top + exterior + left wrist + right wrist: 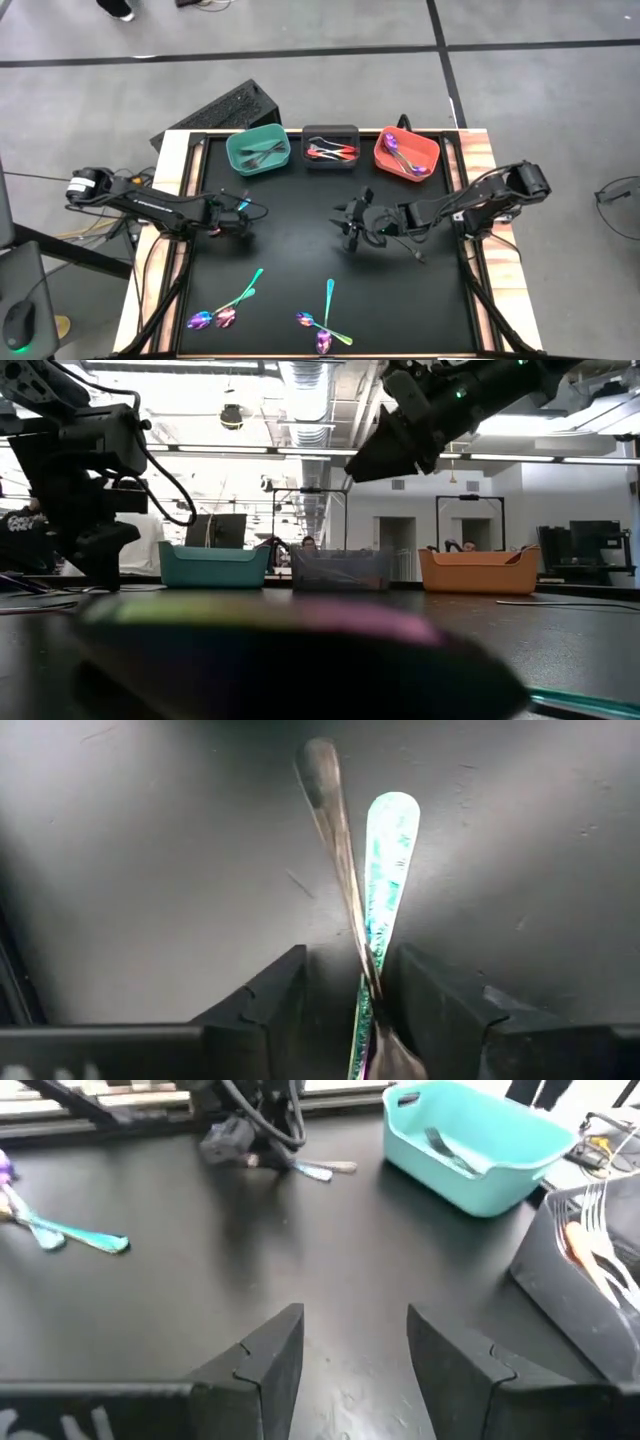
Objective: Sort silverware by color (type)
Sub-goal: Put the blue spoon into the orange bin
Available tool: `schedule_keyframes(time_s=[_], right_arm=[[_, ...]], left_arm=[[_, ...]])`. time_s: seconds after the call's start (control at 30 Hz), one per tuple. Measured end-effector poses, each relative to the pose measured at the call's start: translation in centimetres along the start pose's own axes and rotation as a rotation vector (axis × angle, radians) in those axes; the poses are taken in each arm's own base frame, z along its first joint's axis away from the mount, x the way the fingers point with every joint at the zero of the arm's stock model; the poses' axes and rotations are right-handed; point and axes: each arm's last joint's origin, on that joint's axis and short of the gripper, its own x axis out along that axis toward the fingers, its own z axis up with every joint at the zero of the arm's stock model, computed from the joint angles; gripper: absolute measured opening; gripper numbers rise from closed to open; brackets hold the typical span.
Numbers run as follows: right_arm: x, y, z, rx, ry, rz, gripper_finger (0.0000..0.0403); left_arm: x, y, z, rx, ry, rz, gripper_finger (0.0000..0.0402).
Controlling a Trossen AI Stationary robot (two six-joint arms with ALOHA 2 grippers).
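**Silverware sort: left gripper over a crossed pair, right gripper idle**

Nearest the lens, low view: one iridescent piece point(300, 630), a blur flat on the black table top point(290, 250).

Left gripper point(345, 970): jaws apart, straddling two crossed handles, with a gap showing on one side, so not yet clamped. Between them a grey piece point(325, 810) and an iridescent teal piece point(388, 850), both pointing away past the fingertips. Probably set astride because the pair overlaps. Judged risk: both lifted together, though of different colours.

Right gripper point(355, 225): jaws apart, nothing between them, hanging over bare table well apart from the left gripper.

Beyond both grippers, along the far edge: teal bin point(257, 150) with grey pieces, dark grey bin point(331, 146) with red-handled pieces, orange bin point(407, 153) with iridescent pieces.

Behind both grippers, towards the near edge: two loose clusters of iridescent pieces point(240, 300) point(325, 320), unsorted.

Open room: clear table between the grippers and up to the bins. Wooden table border point(172, 200) close outside the left arm.
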Motion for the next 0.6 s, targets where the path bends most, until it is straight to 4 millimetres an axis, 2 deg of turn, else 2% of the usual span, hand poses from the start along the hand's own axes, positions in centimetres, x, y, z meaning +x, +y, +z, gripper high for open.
schedule_keyframes(time_s=[0.13, 0.3, 0.37, 0.5, 0.6], right_arm=[[0.1, -0.2, -0.1, 0.0, 0.001, -0.006, 0.0196], [0.1, -0.2, -0.1, -0.01, 0.004, -0.007, 0.0196], [0.1, -0.2, -0.1, -0.01, 0.005, -0.007, 0.0196], [0.1, -0.1, -0.1, -0.012, 0.002, -0.003, 0.0196], [0.1, -0.1, -0.1, -0.006, 0.001, -0.001, 0.0196]], left_arm=[[0.0, -0.1, 0.0, 0.025, 0.002, -0.014, 0.0103], [-0.1, -0.6, 0.4, 0.077, -0.032, -0.075, 0.0016], [-0.2, -1.1, 0.7, 0.112, -0.074, -0.13, 0.001], [-1.2, -3.5, 2.0, 0.199, -0.218, -0.384, 0.0003], [-2.6, -5.5, 2.9, 0.311, -0.39, -0.595, 0.0002]])
